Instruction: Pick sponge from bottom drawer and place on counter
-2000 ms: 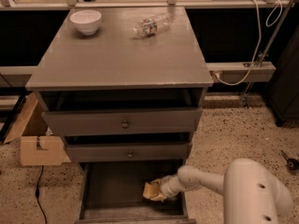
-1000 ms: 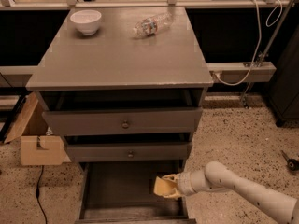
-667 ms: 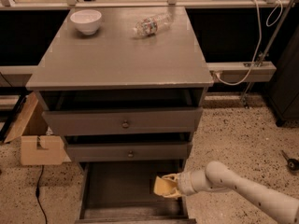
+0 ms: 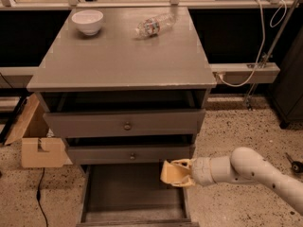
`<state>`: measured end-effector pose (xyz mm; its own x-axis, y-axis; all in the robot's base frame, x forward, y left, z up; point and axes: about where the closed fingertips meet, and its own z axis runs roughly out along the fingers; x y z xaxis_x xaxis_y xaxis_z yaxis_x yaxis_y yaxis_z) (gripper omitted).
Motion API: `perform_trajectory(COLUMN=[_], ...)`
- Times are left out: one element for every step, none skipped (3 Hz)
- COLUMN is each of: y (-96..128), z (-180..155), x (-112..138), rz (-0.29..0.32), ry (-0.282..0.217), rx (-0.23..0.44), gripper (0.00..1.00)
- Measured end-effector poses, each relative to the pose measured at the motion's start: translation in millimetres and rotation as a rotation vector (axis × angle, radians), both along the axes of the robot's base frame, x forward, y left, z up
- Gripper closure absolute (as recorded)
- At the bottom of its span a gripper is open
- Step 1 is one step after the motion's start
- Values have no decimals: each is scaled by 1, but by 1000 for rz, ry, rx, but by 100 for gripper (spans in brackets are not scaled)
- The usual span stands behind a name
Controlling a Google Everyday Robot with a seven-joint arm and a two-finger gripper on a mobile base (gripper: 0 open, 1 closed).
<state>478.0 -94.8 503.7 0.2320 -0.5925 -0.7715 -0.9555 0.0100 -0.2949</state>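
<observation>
The small curled yellow sponge point(image 4: 169, 172) sticks out left from the gripper point(image 4: 183, 173), whose jaws are clamped on it, above the right side of the open dark-grey bottom drawer point(image 4: 128, 193). The flat grey counter point(image 4: 123, 56) surface holds 1 white bowl point(image 4: 87, 21) and 1 clear plastic bottle point(image 4: 152, 25) at its far end. A speckled floor point(image 4: 227, 126) lies around.

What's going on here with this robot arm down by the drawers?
The robot's gripper holds the yellow sponge in its fingers, over the right side of the open bottom drawer. The sponge looks lifted off the drawer floor but is not yet on the counter. Near the back of the counter sit a white bowl and a plastic bottle lying on its side.
</observation>
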Motion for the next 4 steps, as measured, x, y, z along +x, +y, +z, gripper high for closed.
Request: perform_trajectory(y=[-12, -15, -16, -16], z=[72, 125, 141, 148], x=[8, 10, 11, 13], rz=[-15, -28, -28, -24], ry=[-47, -96, -118, -130], rx=[8, -72, -98, -79], gripper=[100, 100, 100, 100])
